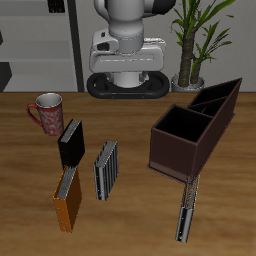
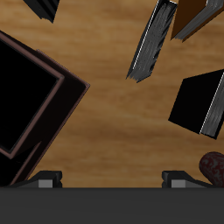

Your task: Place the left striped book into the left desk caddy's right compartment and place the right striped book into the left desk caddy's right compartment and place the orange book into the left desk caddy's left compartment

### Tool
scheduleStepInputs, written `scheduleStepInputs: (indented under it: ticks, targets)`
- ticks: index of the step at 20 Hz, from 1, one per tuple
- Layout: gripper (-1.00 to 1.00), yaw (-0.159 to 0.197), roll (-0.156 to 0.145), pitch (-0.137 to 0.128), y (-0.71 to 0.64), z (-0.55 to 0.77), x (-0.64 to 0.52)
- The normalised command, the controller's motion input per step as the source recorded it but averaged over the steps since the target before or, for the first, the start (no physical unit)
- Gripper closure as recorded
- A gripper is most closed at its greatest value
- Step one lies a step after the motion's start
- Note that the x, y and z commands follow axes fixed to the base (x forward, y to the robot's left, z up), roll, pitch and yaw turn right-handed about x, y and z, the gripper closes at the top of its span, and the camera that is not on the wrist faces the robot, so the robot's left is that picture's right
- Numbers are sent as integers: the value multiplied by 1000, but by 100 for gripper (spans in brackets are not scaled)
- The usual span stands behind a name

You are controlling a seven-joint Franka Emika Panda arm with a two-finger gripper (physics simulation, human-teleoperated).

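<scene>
Two fingertips [image 2: 52,178] show in the wrist view, set wide apart with nothing between them: the jaws are released and carry nothing, hanging high over bare tabletop [image 1: 130,225]. Item nearest below: the left desk caddy [image 1: 187,140], its wells open and dark, the narrower ones directly behind the large one. Item: the left striped book [image 1: 185,208], upright on the tabletop, one end close to the caddy's near corner, the other end towards the front edge. Item: the right striped book [image 1: 106,168], upright, mid-table, well apart from the caddy. Item: the orange book [image 1: 67,198] and a black book [image 1: 70,142], both beside that second striped book; a mug [image 1: 46,112] farther back. No book is in a well yet, so your step is likely a first pick. Turn the jaws to span the book's narrow width, close on its covers, and descend squarely, since the book stands upright. Room is generous around the mid-table book; by the caddy, mind its wall and the front edge.
</scene>
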Motion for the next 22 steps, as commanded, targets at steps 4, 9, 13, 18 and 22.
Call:
scheduleStepInputs:
  ticks: [4, 9, 13, 18, 22]
  targets:
    - [-100, 20, 22, 7, 181, -44, 55]
    - [-100, 10, 25, -1, 143, -21, 81]
    - [-100, 19, 23, 3, 100, 17, 154]
    - [-100, -14, -13, 3, 152, 121, 320]
    - [-100, 12, -23, -25, 135, 159, 270]
